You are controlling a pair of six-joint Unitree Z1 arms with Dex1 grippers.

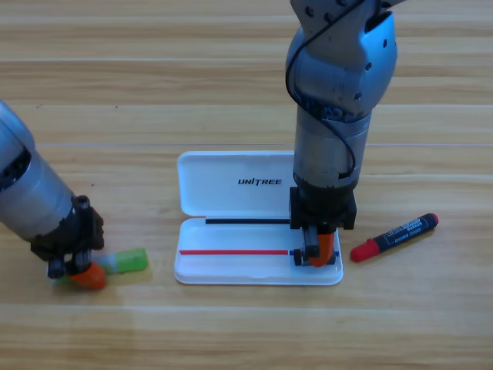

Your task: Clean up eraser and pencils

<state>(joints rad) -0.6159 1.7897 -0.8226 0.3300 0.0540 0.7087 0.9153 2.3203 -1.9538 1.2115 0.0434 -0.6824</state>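
The white case (231,185) lies open at the table's middle. My right gripper (314,253) points down into the right end of the case's lower half. A small dark block, the eraser (297,254), shows at its tips, and the gripper is shut on it. The red-capped black pencil (394,237) lies on the table just right of the case. At the left, the green pencil (128,260) lies flat. My left gripper (75,270) covers its pale end and is shut on it.
The right arm's grey body (331,116) rises over the right side of the case lid. The left arm (27,193) comes in from the left edge. Bare wooden table (246,331) runs along the front.
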